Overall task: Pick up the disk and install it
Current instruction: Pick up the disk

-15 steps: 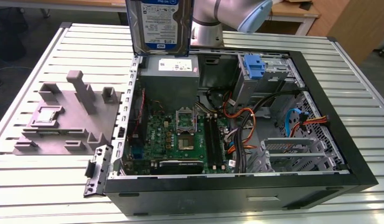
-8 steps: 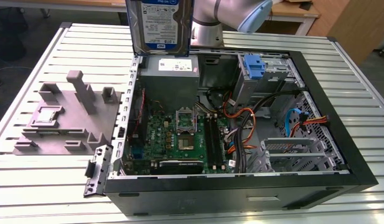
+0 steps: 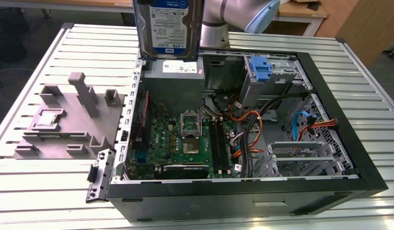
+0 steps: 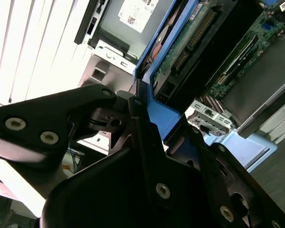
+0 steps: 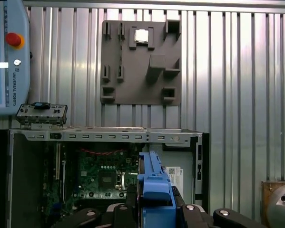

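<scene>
Jaws of the black end effector (image 4: 159,116) are closed on the disk (image 3: 168,26), a flat rectangular silver-grey hard drive with a white-and-blue label. They press from both sides on the blue plastic carrier frame around its edges, as both wrist views show. In the exterior view the disk is held upright in the air, label side to the camera, above the far part of the open black computer case (image 3: 248,201). Its lower edge is over a grey metal box (image 3: 178,79) with a white sticker. Inside the case lies a green circuit board (image 3: 184,139), and a bare blue plastic bracket (image 3: 260,67) sits in the metal cage at the far side. The case stands on a slatted light metal worktop (image 3: 50,196). On the exterior view's left, beside the case, a grey plastic holder plate (image 3: 69,124) lies on the worktop. In the first wrist view a small square silver chip (image 5: 141,35) rests in one of its pockets.
</scene>
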Robot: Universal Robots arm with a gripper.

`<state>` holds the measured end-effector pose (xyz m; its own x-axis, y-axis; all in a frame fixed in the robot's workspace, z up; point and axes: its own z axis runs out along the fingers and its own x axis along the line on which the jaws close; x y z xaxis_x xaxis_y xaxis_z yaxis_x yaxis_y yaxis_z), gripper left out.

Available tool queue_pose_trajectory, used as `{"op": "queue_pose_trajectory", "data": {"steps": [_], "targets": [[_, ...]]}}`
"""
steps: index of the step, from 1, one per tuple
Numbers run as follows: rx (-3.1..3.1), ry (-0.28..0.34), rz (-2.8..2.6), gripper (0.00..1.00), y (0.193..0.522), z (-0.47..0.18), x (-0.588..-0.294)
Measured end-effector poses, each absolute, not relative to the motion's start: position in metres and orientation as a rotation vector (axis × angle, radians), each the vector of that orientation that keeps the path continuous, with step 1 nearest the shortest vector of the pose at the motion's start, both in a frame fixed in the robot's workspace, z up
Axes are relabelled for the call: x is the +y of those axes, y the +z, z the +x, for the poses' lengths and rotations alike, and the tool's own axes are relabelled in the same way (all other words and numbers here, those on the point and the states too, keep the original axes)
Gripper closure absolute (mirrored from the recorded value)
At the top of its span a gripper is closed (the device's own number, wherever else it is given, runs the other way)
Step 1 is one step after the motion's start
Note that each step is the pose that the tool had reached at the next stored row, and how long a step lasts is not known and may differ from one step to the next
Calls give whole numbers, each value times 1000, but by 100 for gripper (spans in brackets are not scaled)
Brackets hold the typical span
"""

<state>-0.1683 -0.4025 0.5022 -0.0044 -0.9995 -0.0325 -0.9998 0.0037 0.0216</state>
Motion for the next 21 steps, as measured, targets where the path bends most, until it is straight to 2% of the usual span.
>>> {"op": "queue_pose_trajectory", "data": {"steps": [10,21], "targets": [[2223,60,-2208,63,497,-159,-418],[2223,60,-2208,63,492,-117,-420]]}}
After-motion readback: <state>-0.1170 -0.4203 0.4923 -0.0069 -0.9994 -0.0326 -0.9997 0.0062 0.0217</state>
